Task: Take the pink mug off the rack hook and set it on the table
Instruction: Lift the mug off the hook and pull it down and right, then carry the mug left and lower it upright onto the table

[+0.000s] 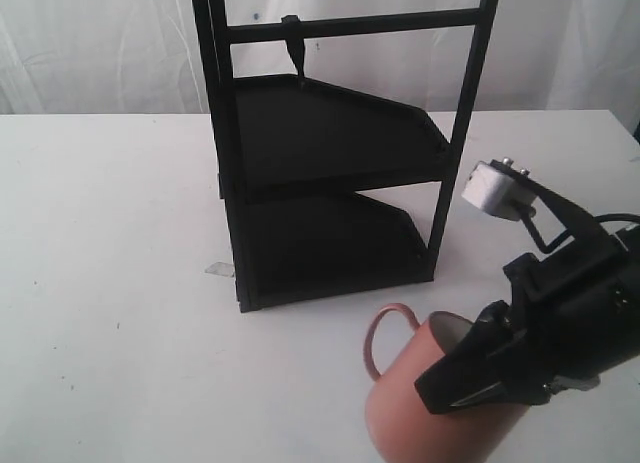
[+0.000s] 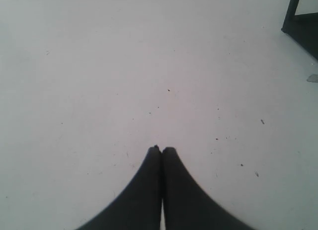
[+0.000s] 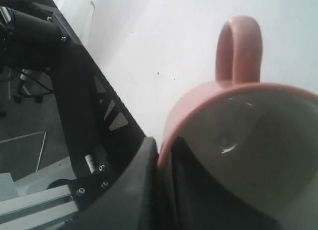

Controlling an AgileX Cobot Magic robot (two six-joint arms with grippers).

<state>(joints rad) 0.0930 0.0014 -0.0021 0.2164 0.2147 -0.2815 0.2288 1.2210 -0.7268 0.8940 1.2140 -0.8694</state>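
Observation:
The pink mug is at the front right, off the rack, tilted with its thin loop handle pointing left. My right gripper is shut on its rim, one finger inside and one outside. The right wrist view shows the mug with its cream inside and the gripper clamping the wall. I cannot tell whether the mug's base touches the table. The black rack stands at centre, its hook bare. My left gripper is shut and holds nothing, above the white table.
The rack has two dark shelves and tall posts. A rack leg shows at the edge of the left wrist view. A small grey scrap lies by the rack's left foot. A white curtain hangs behind.

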